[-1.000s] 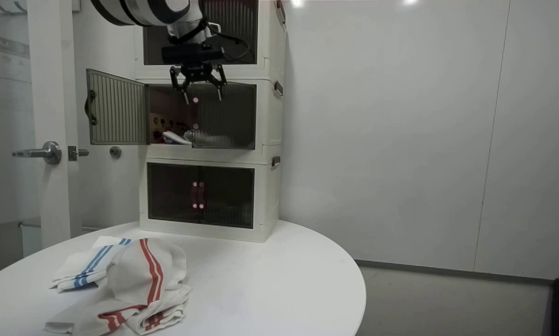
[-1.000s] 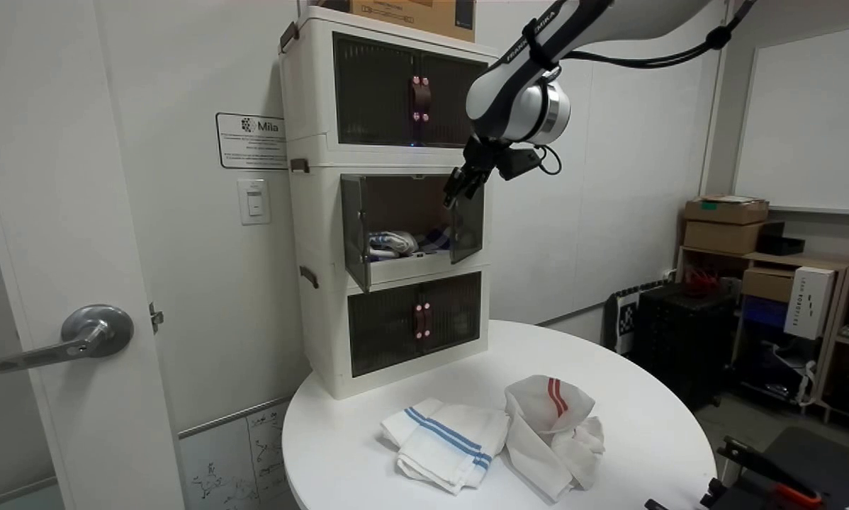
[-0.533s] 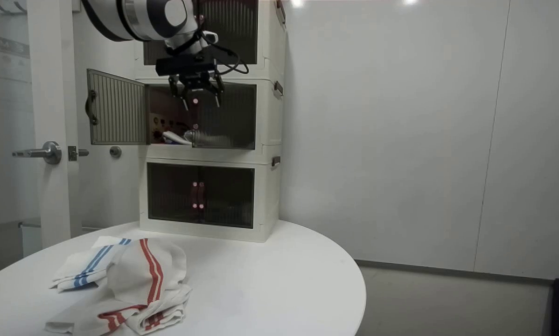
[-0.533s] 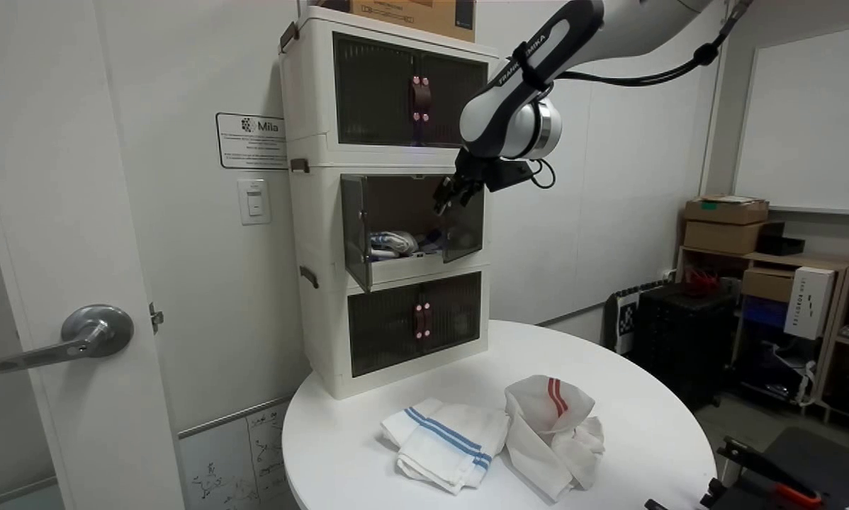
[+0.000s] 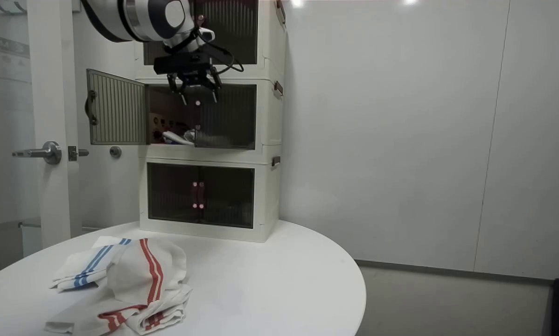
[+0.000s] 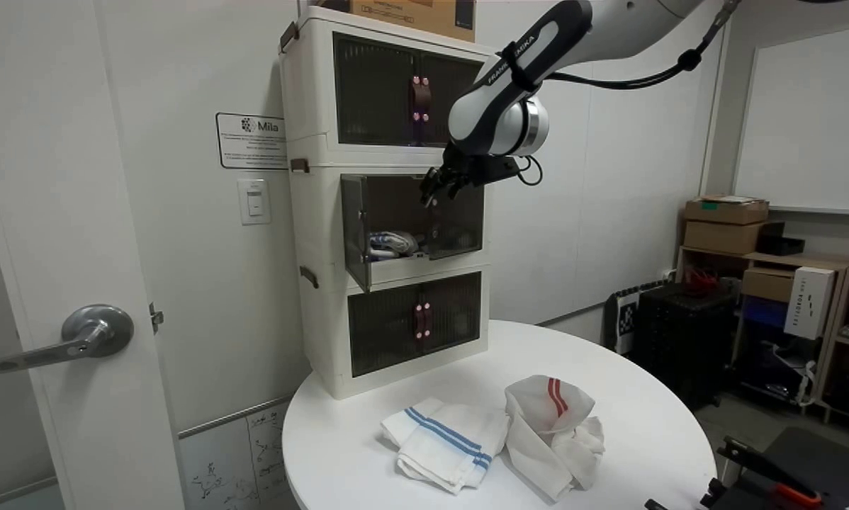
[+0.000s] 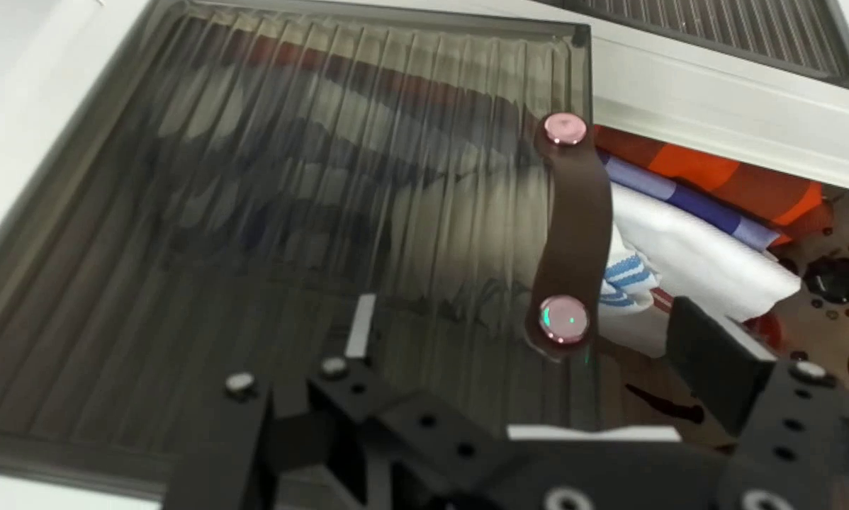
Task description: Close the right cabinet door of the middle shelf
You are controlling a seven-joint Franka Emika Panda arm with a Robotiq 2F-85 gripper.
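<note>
The right cabinet door [image 5: 230,119] has a dark ribbed pane and is nearly flush with the frame of the middle shelf [image 5: 200,152]. It also shows in an exterior view [image 6: 461,225] and fills much of the wrist view [image 7: 311,184]. Its brown strap handle [image 7: 577,227] has two pink rivets. My gripper [image 5: 199,99] is open and empty, in front of the door's free edge near the top; it also shows in an exterior view [image 6: 440,197]. In the wrist view the fingers [image 7: 531,340] lie either side of that edge. I cannot tell whether they touch the pane.
The matching left door [image 5: 118,109] stands wide open. Folded cloths [image 6: 395,242] lie inside the middle shelf. The upper-tier doors [image 6: 375,88] and lower-tier doors [image 6: 385,329] are shut. Blue-striped [image 6: 446,443] and red-striped [image 6: 555,432] towels lie on the round white table [image 6: 630,397].
The right door has swung inward towards its frame. My gripper has moved across with the door's free edge towards the shelf's middle. The left door and towels have not moved.
</note>
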